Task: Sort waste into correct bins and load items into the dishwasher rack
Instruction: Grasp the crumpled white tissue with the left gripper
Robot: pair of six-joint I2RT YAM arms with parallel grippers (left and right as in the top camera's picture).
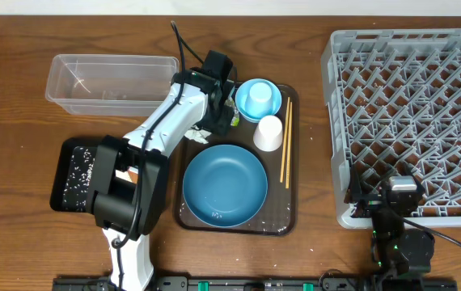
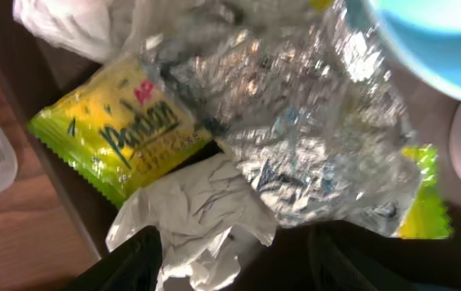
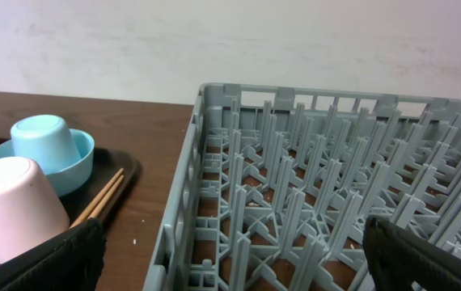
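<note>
— Jaws first: how do they stand?

— Left jaws are parted. One dark finger (image 2: 133, 263) is on each side of the crumpled white tissue (image 2: 198, 214), and a gap shows on one side, so nothing is pinched. Right jaws gape wide and bare at the front rim of the grey rack (image 3: 295, 162).

— Any writing?

— The wrapper (image 2: 133, 133) has a yellow-green face with green lettering that seems to read "pardon", and a small red mark above it. The smaller line beneath is too blurred to read.

— What is hard to see?

— From overhead, the left arm (image 1: 162, 129) covers nearly all of the wrapper and tissue. The wrist view cuts off the light-blue bowl (image 2: 433, 40) at its top right corner.

— And where does it all lie?

— The wrapper sits at the back left of the brown tray (image 1: 291, 218), its silver foil (image 2: 311, 121) crumpled open and touching the tissue, just beside the bowl. An upturned light-blue cup (image 3: 44, 137) rests in the bowl. The white cup (image 1: 268, 132) stands upside down near it, and the chopsticks (image 1: 286, 141) run along the tray's right side. The dark-blue plate (image 1: 224, 184) fills the front. On the table to the left are the clear tub (image 1: 109, 81) and the black tray (image 1: 73, 174), which is speckled with white grains.
</note>
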